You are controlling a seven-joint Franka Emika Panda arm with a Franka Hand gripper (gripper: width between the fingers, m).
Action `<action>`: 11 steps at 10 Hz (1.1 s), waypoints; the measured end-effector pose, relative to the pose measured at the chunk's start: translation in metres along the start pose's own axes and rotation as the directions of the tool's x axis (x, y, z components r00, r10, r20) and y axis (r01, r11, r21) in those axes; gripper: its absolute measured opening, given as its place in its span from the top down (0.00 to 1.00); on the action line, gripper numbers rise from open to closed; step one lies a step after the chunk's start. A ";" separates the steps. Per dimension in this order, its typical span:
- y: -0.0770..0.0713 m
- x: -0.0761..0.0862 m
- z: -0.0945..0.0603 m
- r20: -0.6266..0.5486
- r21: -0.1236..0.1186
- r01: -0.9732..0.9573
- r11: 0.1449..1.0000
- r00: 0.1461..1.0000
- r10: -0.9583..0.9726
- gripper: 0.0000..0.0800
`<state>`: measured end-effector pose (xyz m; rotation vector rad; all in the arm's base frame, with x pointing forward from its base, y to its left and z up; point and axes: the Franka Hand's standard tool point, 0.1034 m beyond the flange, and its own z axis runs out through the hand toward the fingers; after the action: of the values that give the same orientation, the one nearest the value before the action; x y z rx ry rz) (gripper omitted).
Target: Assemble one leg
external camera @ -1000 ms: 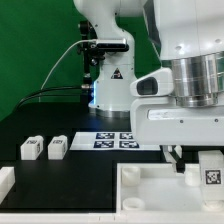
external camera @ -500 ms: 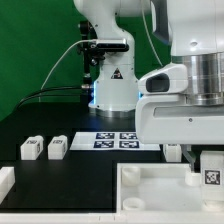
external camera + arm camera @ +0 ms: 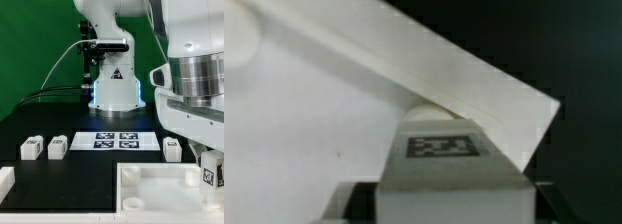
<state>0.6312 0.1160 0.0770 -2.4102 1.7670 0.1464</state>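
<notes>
One leg (image 3: 209, 172) is clamped in the gripper (image 3: 208, 166) over the tray (image 3: 150, 192), at the exterior view's right, more legs (image 3: 31, 148) lying at its left.

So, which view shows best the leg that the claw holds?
The wrist view: the leg is large and centred there, its tag clear, in the claw. The exterior view shows it only small, low at the exterior view's right edge, with its tag hard to read.
</notes>
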 end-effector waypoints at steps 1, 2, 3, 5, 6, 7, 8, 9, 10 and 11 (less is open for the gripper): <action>0.000 0.002 0.002 0.020 0.014 -0.214 0.977 0.977 0.214 0.64; 0.001 0.003 0.004 0.040 0.029 -0.382 0.924 0.924 0.381 0.64; 0.001 0.005 0.003 0.066 0.031 -0.496 0.868 0.867 0.494 0.64; 0.001 0.005 0.003 0.073 0.027 -0.546 0.837 0.837 0.543 0.63; 0.001 0.004 0.004 0.072 0.028 -0.523 0.852 0.851 0.521 0.63; 0.001 0.004 0.004 0.071 0.029 -0.501 0.865 0.864 0.498 0.42; 0.001 0.003 0.004 0.071 0.029 -0.500 0.866 0.865 0.497 0.24; 0.001 0.002 0.005 0.062 0.037 -0.376 0.926 0.926 0.373 0.21; 0.000 0.000 0.004 0.049 0.046 -0.181 0.982 0.983 0.179 0.21; -0.004 -0.006 0.002 0.029 0.045 0.067 0.997 0.997 -0.068 0.19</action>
<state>0.6329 0.1226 0.0763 -2.4202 1.6557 0.1351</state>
